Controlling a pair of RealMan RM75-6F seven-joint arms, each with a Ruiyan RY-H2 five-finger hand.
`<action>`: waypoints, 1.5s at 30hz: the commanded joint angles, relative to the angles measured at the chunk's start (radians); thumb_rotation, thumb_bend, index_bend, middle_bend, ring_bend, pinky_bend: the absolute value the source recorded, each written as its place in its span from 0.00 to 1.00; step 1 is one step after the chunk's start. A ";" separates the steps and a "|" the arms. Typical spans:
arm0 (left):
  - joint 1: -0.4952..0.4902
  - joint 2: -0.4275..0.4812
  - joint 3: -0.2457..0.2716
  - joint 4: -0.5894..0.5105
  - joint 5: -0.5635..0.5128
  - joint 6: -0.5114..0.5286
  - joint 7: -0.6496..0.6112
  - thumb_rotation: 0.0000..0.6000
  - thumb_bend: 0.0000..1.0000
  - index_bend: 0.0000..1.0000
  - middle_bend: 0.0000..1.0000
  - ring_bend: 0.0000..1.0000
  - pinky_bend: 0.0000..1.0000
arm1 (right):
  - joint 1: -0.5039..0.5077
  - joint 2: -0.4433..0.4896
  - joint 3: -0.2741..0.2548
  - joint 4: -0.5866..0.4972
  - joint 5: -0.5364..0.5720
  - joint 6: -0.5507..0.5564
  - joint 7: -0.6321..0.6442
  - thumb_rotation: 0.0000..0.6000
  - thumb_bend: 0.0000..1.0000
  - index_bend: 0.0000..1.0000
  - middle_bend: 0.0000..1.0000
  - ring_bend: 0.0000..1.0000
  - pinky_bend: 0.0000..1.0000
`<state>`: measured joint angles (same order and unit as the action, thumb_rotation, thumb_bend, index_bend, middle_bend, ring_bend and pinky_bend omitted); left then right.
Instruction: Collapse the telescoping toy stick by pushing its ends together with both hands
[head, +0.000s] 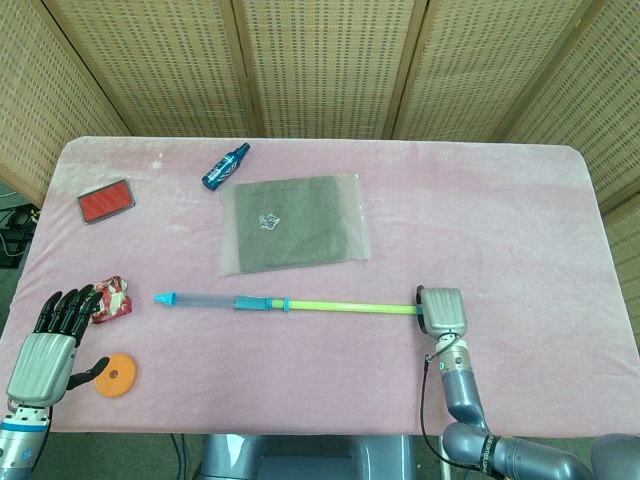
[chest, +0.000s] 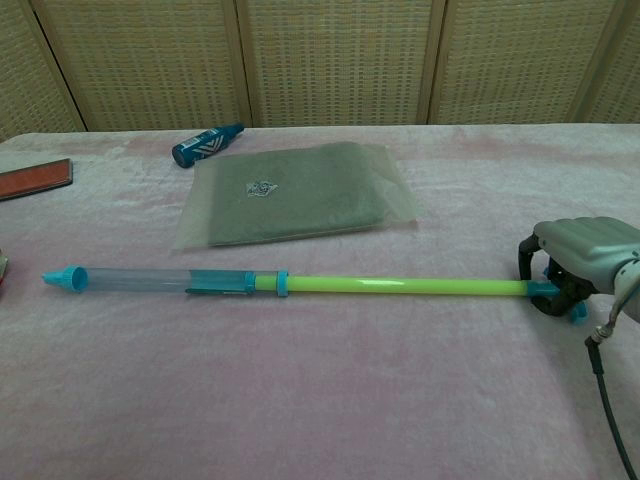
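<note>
One telescoping toy stick (head: 290, 303) on the pink cloth-covered table (head: 500, 220) — clear tube with a blue cone tip at one end, blue sleeve in the middle, lime-green rod running out toward the right hand (head: 441, 311). It's fully extended and lies flat between the two hands.

Five other bits around: a flat clear bag with grey fabric inside (head: 293, 222) just beyond the stick's middle, a dark blue spray bottle (head: 225, 166) lying on its side past that, a red rectangular pad with a grey rim (head: 106, 200) far off toward the left hand's side, a crumpled red-and-white wrapper (head: 112, 298) touching or nearly touching the left hand's fingertips, and an orange disc with a hole (head: 116, 375) right by its thumb. Nothing sits on the stick itself.

Right hand has its fingers curled around the blue cap at the green end — chest view shows them hooked over it. Left hand (head: 52, 342) is flat with fingers spread, holding nothing, well short of the cone tip.
</note>
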<state>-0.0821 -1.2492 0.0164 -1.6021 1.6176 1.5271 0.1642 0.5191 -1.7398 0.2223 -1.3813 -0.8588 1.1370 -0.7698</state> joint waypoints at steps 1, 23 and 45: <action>0.000 0.000 0.000 -0.001 0.000 -0.001 0.001 1.00 0.19 0.00 0.00 0.00 0.00 | 0.000 -0.003 -0.008 0.018 -0.002 0.000 0.015 1.00 0.54 0.61 1.00 0.96 0.90; -0.013 0.007 -0.004 -0.042 -0.005 -0.025 0.017 1.00 0.20 0.00 0.00 0.00 0.00 | 0.050 0.176 0.118 -0.342 0.108 0.099 -0.069 1.00 0.58 0.85 1.00 0.97 0.90; -0.142 0.044 -0.189 -0.328 -0.158 -0.100 0.298 1.00 0.24 0.28 0.67 0.58 0.52 | 0.127 0.273 0.125 -0.459 0.232 0.152 -0.089 1.00 0.58 0.85 1.00 0.97 0.90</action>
<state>-0.2053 -1.2077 -0.1479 -1.9071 1.4911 1.4395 0.4392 0.6453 -1.4676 0.3480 -1.8389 -0.6276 1.2882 -0.8602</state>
